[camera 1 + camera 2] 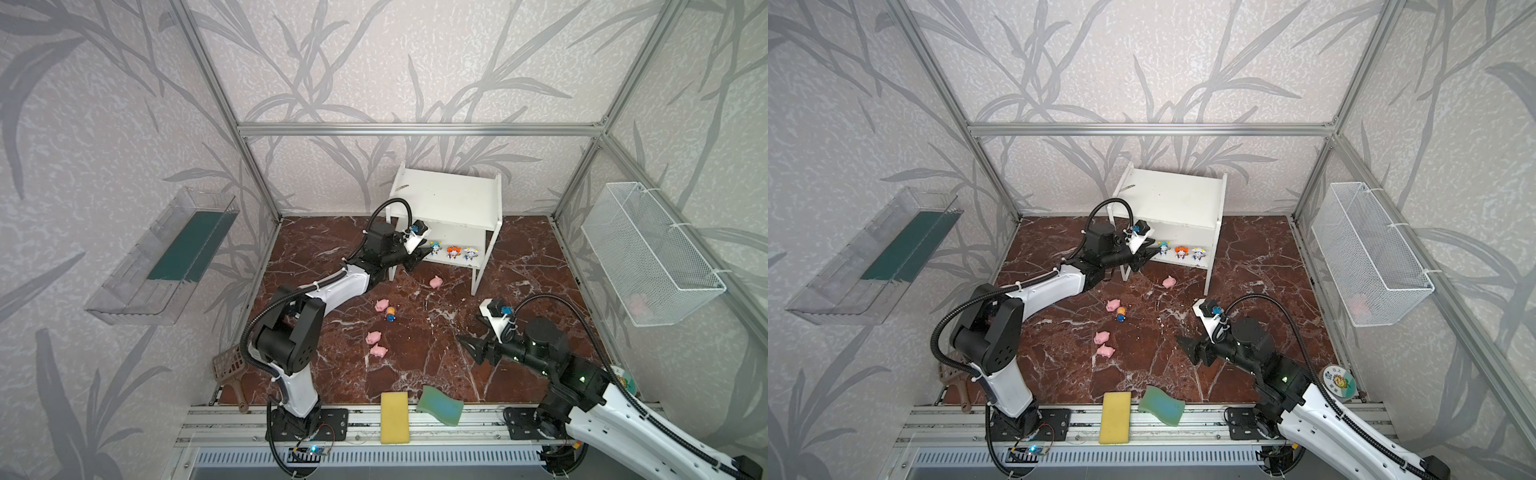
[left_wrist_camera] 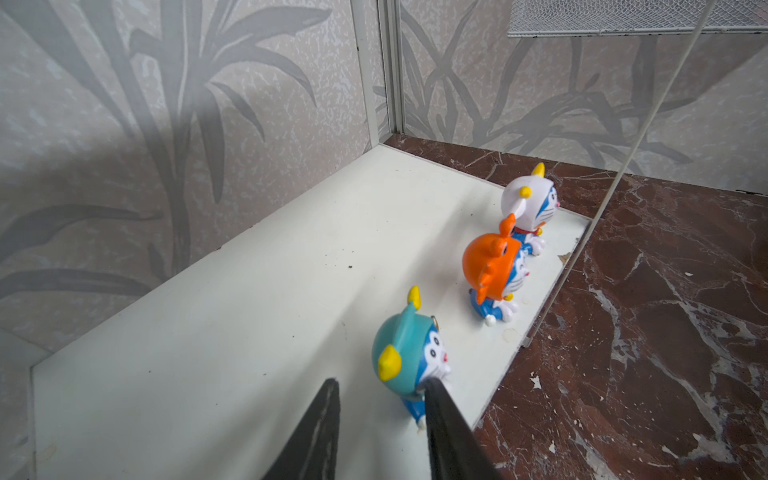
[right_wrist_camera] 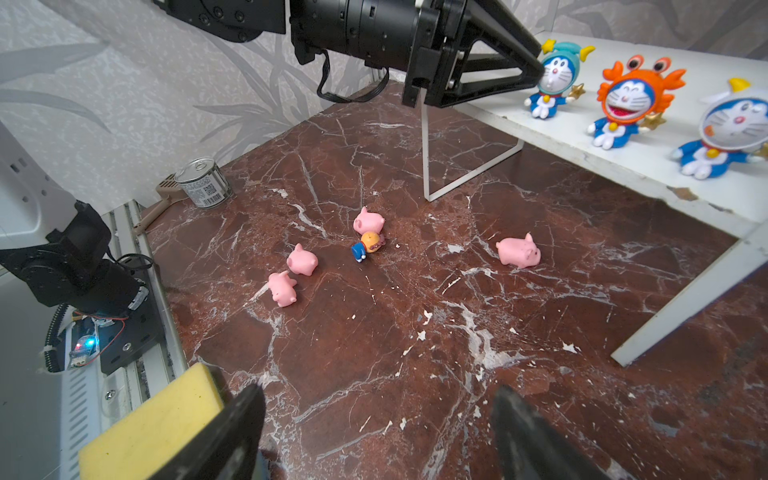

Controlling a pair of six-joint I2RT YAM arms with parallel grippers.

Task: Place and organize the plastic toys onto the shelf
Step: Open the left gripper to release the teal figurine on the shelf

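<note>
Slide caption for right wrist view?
Three figurines on the shelf, left gripper at the teal one; four pigs and a toppled figurine on the floor.

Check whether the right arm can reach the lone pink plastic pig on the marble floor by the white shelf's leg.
Probably yes. The right gripper hangs open over bare floor; the pink pig lies ahead of it, apart from the shelf leg, and the left gripper is up at the lower board.

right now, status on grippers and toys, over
Left gripper open at teal figurine on shelf lower board; orange figurine, white figurine alongside. Right gripper open, empty. Four pigs, fallen figurine on floor. Left arm crosses shelf front.
</note>
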